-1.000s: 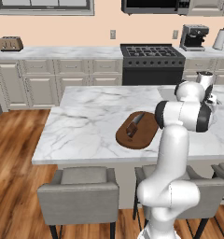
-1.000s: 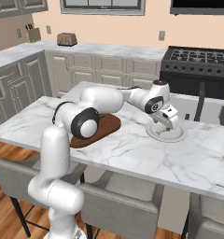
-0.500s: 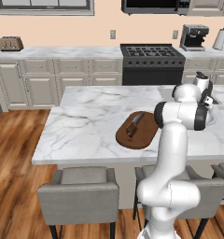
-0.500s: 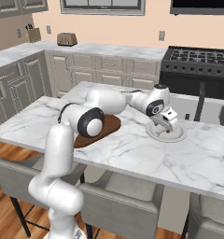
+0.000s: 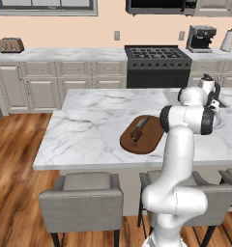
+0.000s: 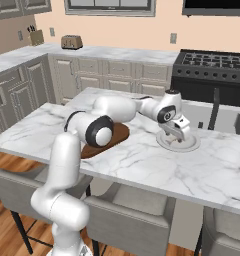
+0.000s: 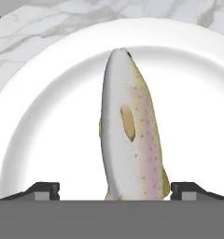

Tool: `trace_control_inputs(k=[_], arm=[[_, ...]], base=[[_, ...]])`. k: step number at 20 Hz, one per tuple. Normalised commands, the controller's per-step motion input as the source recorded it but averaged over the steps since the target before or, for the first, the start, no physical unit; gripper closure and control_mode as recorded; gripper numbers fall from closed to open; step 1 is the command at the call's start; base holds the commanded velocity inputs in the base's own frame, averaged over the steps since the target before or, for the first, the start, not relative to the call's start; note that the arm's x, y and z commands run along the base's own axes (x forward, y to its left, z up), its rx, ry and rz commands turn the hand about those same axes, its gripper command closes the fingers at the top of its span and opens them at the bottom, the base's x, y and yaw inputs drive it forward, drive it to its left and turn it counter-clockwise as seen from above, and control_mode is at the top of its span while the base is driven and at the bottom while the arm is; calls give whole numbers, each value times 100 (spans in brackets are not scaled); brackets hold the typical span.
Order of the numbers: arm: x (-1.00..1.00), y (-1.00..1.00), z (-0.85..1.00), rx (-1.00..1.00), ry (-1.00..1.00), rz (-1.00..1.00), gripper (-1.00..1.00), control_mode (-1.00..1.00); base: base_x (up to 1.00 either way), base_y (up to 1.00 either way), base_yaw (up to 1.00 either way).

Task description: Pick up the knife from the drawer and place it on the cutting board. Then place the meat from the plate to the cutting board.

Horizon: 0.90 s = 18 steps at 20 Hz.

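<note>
The meat (image 7: 130,135), a pale spotted fish-shaped piece, lies on the round white plate (image 7: 34,98) on the marble island. My gripper (image 7: 115,189) is open and down over it, one fingertip (image 7: 44,189) on each side of the meat's near end, with a gap on the left. In the right base view the gripper (image 6: 179,137) sits low over the plate (image 6: 194,146). The knife (image 5: 138,129) rests on the oval brown cutting board (image 5: 146,141), left of the plate. My arm covers part of the cutting board (image 6: 118,134). The drawer is out of view.
A sink with a dark faucet (image 6: 213,110) lies just behind the plate. The black stove (image 5: 156,62) is at the back wall. Grey chairs (image 5: 84,193) line the island's near edge.
The hand has sunk lower onto the plate, and its fingers now straddle the meat. The knife and cutting board have not moved.
</note>
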Motion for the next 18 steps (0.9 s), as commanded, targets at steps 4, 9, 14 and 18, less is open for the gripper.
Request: trace_control_inputs(k=[4,9,14,18], arm=[[-5,22,-14,1,0,0,100,-100],[-25,18,4,0,0,0,100,-100],[-10,-6,66,4,-5,0,100,-100],[-20,0,84,0,-2,5,100,-100]], base=[[0,0,0],[0,0,0],[0,0,0],[0,0,0]])
